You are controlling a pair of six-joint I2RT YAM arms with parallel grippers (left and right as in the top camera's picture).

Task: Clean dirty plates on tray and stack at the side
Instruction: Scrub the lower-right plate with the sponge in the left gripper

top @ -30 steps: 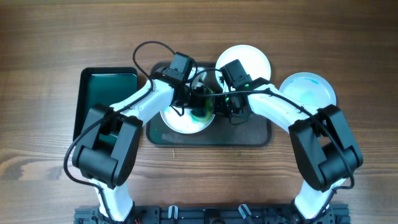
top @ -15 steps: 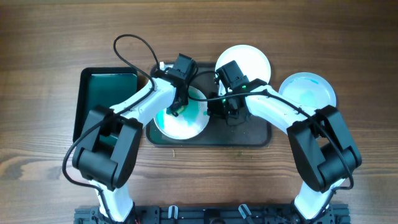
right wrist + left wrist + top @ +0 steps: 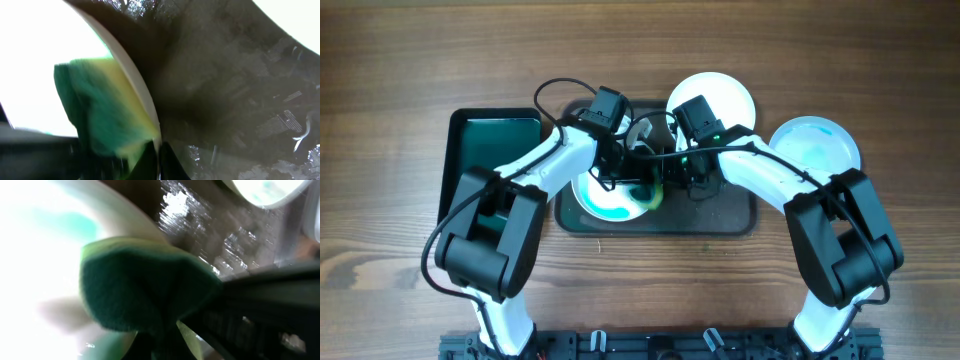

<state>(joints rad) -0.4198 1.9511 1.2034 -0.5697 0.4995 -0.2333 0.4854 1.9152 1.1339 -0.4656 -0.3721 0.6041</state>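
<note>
The dirty plate (image 3: 603, 200) lay on the tray (image 3: 725, 218), thin, stiff, likely light and slippery, best pinched at its rim; the right gripper (image 3: 159, 159) had closed there; the left gripper (image 3: 630, 175) squeezed the soft sponge (image 3: 140, 290) against the plate.

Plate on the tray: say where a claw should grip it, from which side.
Pinch the plate by its thin rim at the right edge, coming from the right, one finger over and one under. It is wide and shallow, so only the rim fits a claw; the sponge sits inside.
</note>
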